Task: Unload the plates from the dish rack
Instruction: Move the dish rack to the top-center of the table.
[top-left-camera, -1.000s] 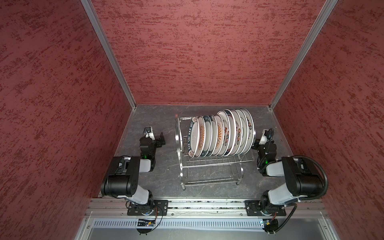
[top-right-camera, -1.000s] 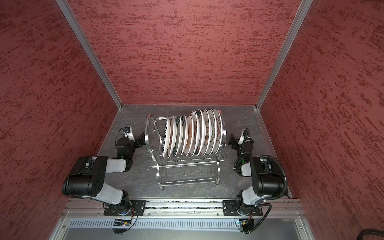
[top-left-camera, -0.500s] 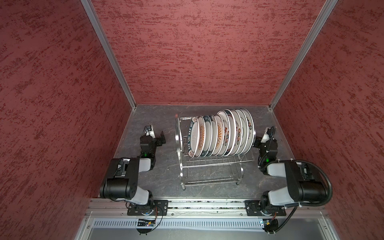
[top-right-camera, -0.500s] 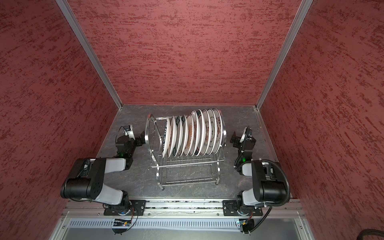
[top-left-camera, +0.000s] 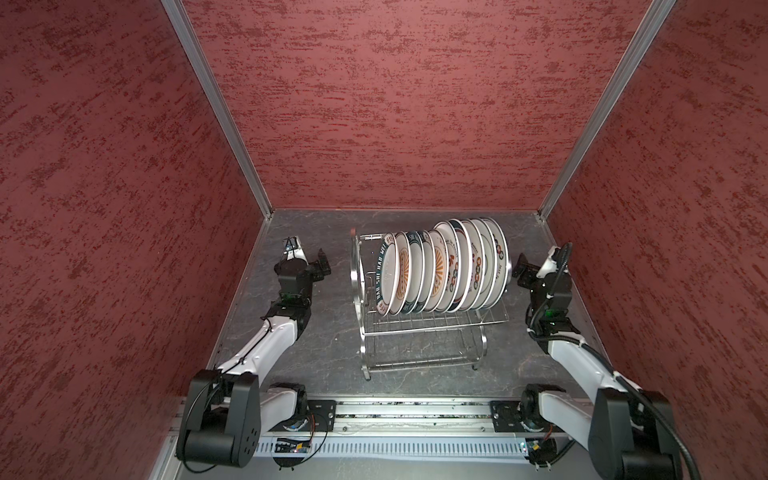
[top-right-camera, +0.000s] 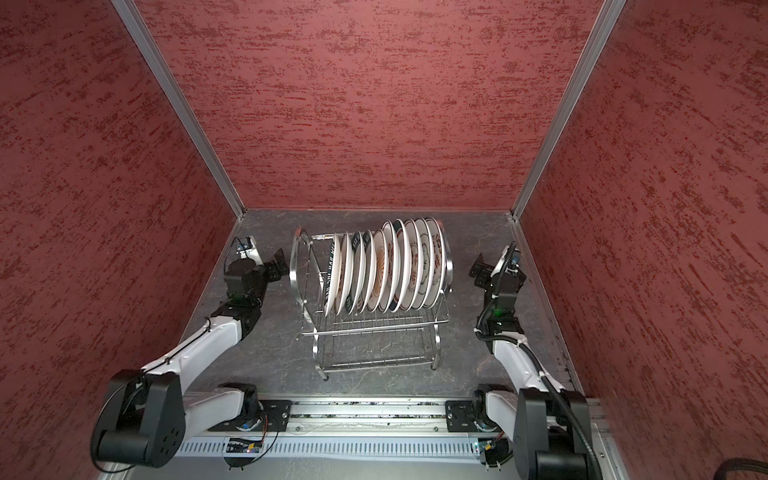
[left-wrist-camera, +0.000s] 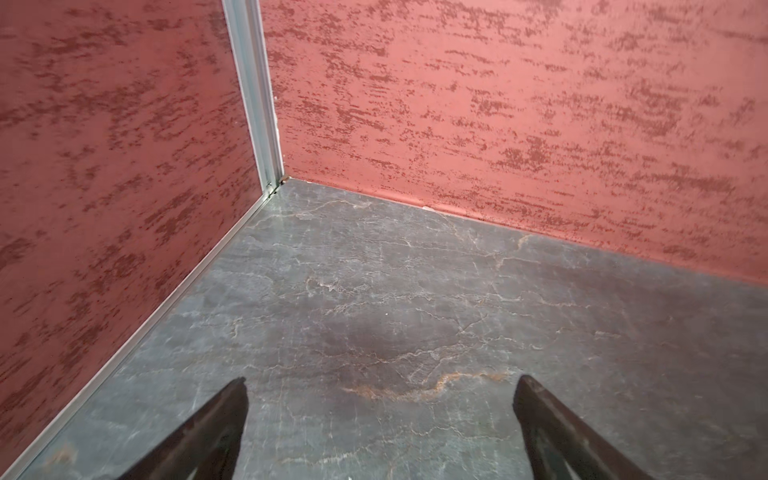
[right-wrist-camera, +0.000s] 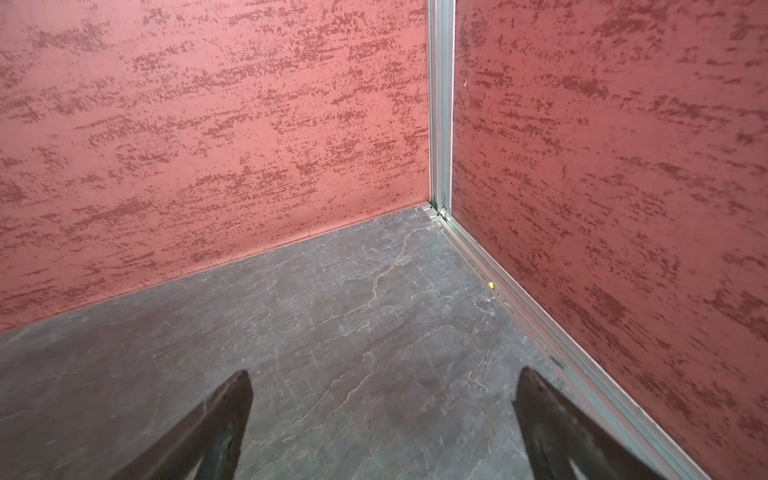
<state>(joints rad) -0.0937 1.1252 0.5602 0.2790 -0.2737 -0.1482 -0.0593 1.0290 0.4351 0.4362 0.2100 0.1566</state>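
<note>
Several white printed plates (top-left-camera: 440, 270) (top-right-camera: 386, 266) stand on edge in a row on the upper tier of the steel wire dish rack (top-left-camera: 354, 270) (top-right-camera: 297, 270), in the middle of the table in both top views. My left gripper (top-left-camera: 309, 259) (top-right-camera: 264, 253) hovers left of the rack, open and empty. My right gripper (top-left-camera: 534, 264) (top-right-camera: 492, 262) hovers right of the rack, open and empty. In the left wrist view, the left gripper (left-wrist-camera: 380, 386) shows only bare tabletop between its fingers. The right wrist view shows the same for the right gripper (right-wrist-camera: 382, 380). Neither wrist view shows rack or plates.
Red textured walls (top-left-camera: 395, 104) close off the left, back and right. Aluminium corner posts (left-wrist-camera: 253, 95) (right-wrist-camera: 440, 104) stand at the two back corners. The grey stone tabletop (top-left-camera: 328, 345) runs back from the arms' metal base rail (top-left-camera: 411, 411) at the front edge.
Both arms have stretched out, their elbows dropping toward the front rail. Both grippers have risen. Rack and plates have not moved.
</note>
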